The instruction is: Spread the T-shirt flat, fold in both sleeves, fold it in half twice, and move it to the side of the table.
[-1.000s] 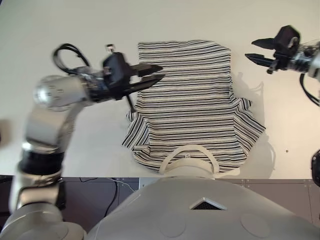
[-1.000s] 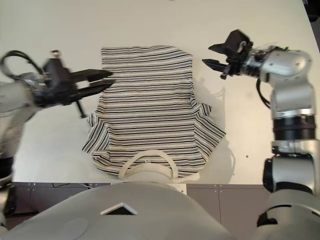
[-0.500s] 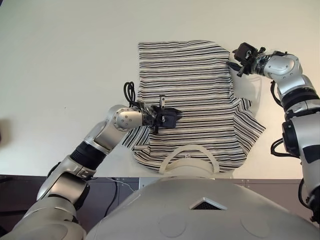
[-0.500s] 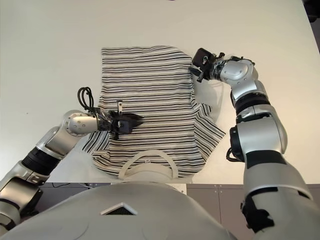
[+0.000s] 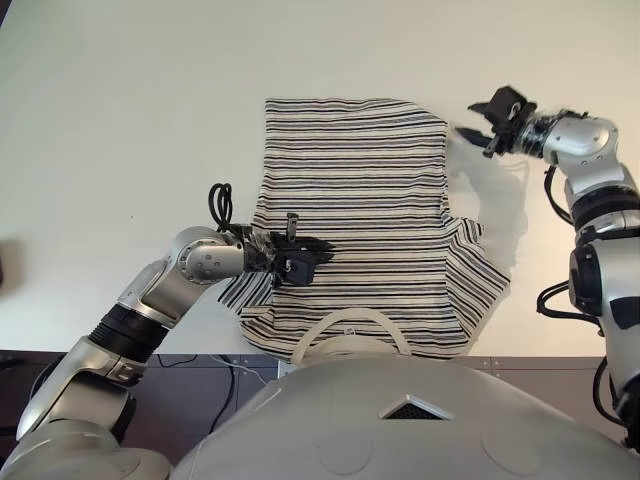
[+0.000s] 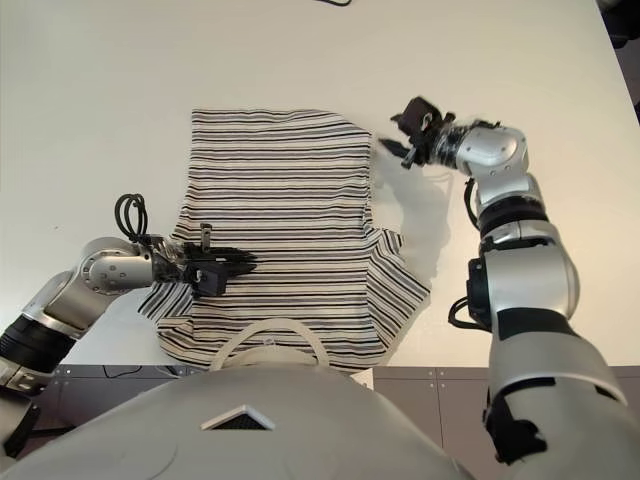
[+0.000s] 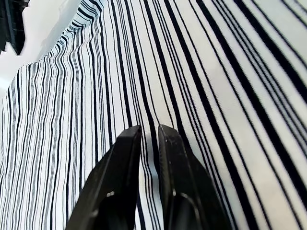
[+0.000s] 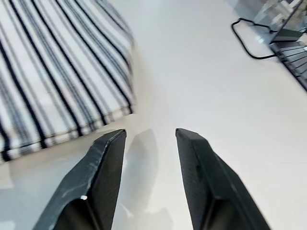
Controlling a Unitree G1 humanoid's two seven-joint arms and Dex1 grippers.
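Observation:
The striped T-shirt lies on the white table, collar toward me and hem at the far side. The right sleeve is spread out and the left sleeve is bunched. My left gripper rests low on the shirt's near left part. In the left wrist view its fingers stand almost together, with flat striped cloth showing between them. My right gripper hovers open just beyond the shirt's far right hem corner, with bare table between its fingers.
The table's front edge runs just below the shirt's collar. A black cable lies on the table far beyond the right gripper. Bare table stretches to the left, right and far side of the shirt.
My left gripper dropped from the shirt's left edge onto its near left part. The shirt slid slightly left and toward me. My right gripper came down to the far right corner, then backed off, open.

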